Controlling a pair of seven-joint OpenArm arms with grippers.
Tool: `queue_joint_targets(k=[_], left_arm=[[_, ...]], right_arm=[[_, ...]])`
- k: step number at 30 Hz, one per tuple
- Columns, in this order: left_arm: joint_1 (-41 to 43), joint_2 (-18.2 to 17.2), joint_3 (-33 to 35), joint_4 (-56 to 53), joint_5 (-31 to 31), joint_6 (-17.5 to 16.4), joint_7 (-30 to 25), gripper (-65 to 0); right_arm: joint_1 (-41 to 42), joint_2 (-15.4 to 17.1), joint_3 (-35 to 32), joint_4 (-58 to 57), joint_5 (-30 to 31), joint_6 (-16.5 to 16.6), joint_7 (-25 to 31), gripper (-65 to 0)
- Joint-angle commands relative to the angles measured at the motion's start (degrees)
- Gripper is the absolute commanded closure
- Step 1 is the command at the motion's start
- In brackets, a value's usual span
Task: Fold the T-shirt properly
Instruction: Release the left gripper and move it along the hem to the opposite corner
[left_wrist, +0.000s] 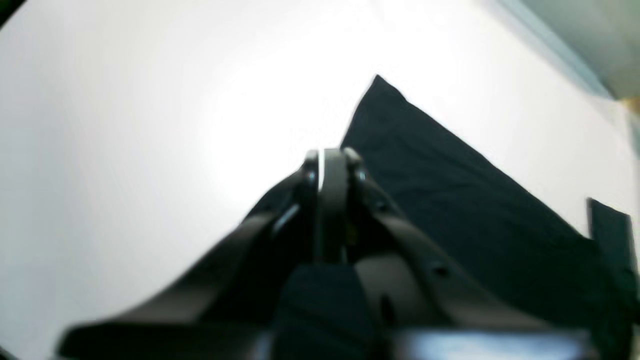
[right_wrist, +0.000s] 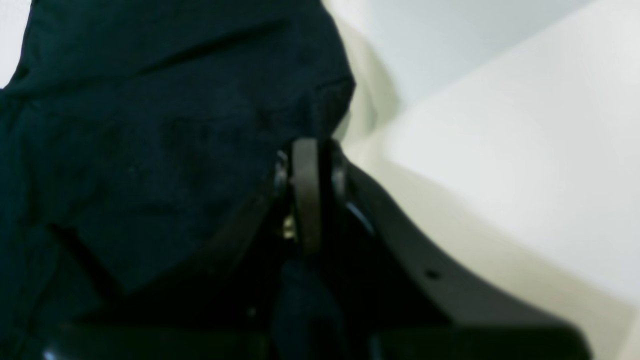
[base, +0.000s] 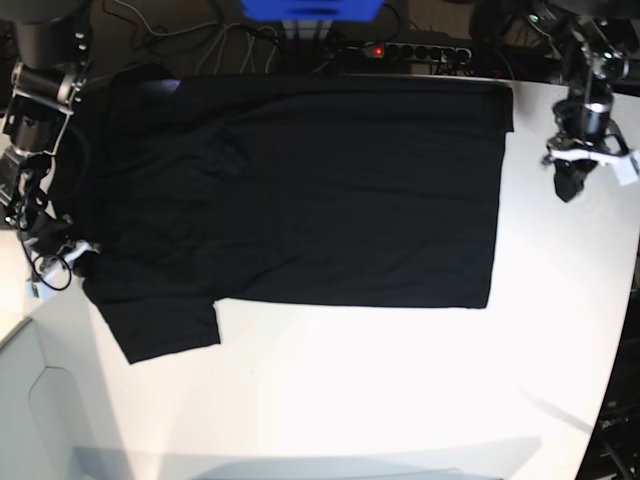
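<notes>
Large plain black short-sleeved cloth T-shirt spread flat on white table, collar end toward base view's left, hem toward right, one sleeve sticking out at lower left. Fairly smooth, light wrinkles near chest. No fold visible yet, so judged at the very start.

Left gripper off the hem edge, over bare table, near the far hem corner. Fingers pressed together in left wrist view, nothing visible between them; cloth lies just beside and behind, not pinched. Clenched empty.

Right gripper at collar/shoulder end, low against bunched black fabric. Fingers clamped together; cloth crowds tight against the near side. Cannot tell from the blurred wrist view whether fabric is actually caught between the tips.

Risks from here:
- Right side lifting with only a thin pinch or none: cloth slipping out, shoulder dropping crooked.
- Grabbing one layer only: front peeling away from back, fold going lopsided.
- Left side closed before reaching the hem: no grab unless reopened, only a push that rucks the edge.
- One arm pulling alone: whole shirt dragging across slick table, skewing.
- Loose sleeve trailing under the fold, making a lump.
</notes>
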Motion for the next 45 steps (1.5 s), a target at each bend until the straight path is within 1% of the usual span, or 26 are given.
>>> queue_joint_targets(k=[1, 3, 4, 6, 7, 8, 12, 13, 15, 20, 23, 25, 30, 35, 36, 37, 40, 42, 45], left_arm=[[-2.59, -1.32, -1.39, -0.09, -2.43, -0.07, 1.72, -7.3], [-8.13, -2.55, -4.47, -2.91, -5.16, -0.07, 8.75, -14.9], [-11.38, -2.55, -6.05, -5.02, -5.77, -0.07, 11.92, -18.2], [-17.89, -2.73, -8.16, -10.47, -5.68, -0.07, 16.58, -22.4], [-20.70, -3.61, -8.60, -13.98, -5.68, -0.07, 18.16, -23.5], [-22.90, -4.49, -8.78, -17.24, -5.68, -0.07, 18.95, -23.6], [-29.32, -6.77, -8.69, -32.97, -5.60, -0.07, 18.69, -23.6], [-30.99, -7.83, -8.69, -36.66, -5.16, -0.07, 18.60, -23.6], [-34.41, -9.32, -8.07, -43.70, -2.96, -0.07, 16.84, -23.6], [-39.16, -11.26, 1.16, -52.66, 3.19, -0.07, 8.32, -23.8], [-40.83, -11.87, 6.87, -58.55, 3.55, -0.07, 4.01, -23.8], [-42.59, -11.87, 9.24, -62.86, 3.90, -0.07, 1.72, -23.8], [-44.96, -11.61, 12.50, -71.74, 3.72, -0.43, -3.11, -23.8], [-45.40, -11.34, 16.01, -75.35, 3.46, -0.51, -6.28, -24.0], [-45.40, -11.17, 16.54, -75.35, 3.46, -0.51, -6.37, -25.0], [-45.40, -10.91, 16.89, -75.35, 3.46, -0.51, -6.10, -27.4], [-45.40, -10.03, 16.89, -75.08, 3.72, -0.51, -5.84, -36.8], [-45.40, -9.85, 16.89, -75.08, 3.81, -0.51, -5.84, -41.4], [-45.40, -8.88, 16.98, -75.08, 3.90, -0.60, -6.01, -42.5]], right_arm=[[-0.06, 0.29, -0.32, -0.08, -2.18, 0.89, -3.41, 0.0], [-0.06, -0.15, -0.41, -0.08, -2.18, 0.89, -3.41, 0.0], [-0.15, -0.23, -0.41, -0.08, -2.18, 0.89, -3.41, 0.0], [-0.15, -0.41, -0.41, -0.08, -2.18, 0.89, -3.41, 0.0], [-0.15, -0.41, -0.41, -0.08, -2.18, 0.89, -3.41, 0.0], [-0.15, -0.41, -0.41, -0.08, -2.18, 0.89, -3.41, 0.0], [-0.15, -0.41, -0.41, -0.08, -2.18, 0.89, -3.41, 0.0], [-0.15, -0.41, -0.41, -0.08, -2.18, 0.89, -3.41, 0.0], [-0.15, -0.41, -0.41, -0.08, -2.18, 0.89, -3.41, 0.0], [-0.15, -0.41, -0.41, -0.08, -2.18, 0.89, -3.41, 0.0], [-0.15, -0.41, -0.41, -0.08, -2.18, 0.89, -3.41, 0.0], [-0.06, -0.41, -0.41, -0.08, -2.18, 0.89, -3.41, 0.0], [0.12, -0.41, -0.41, -0.08, -2.18, 0.89, -3.41, 0.0], [0.12, -0.41, -0.41, -0.08, -2.18, 0.89, -3.41, 0.0], [0.12, -0.41, -0.41, -0.08, -2.18, 0.89, -3.41, 0.0], [0.12, -0.41, -0.41, -0.08, -2.18, 0.89, -3.41, 0.0], [0.12, -0.41, -0.41, -0.08, -2.18, 0.89, -3.41, 0.0], [0.12, -0.41, -0.41, -0.08, -2.18, 0.89, -3.41, 0.0], [0.20, -0.50, -0.41, -0.08, -2.18, 0.89, -3.41, 0.0]])
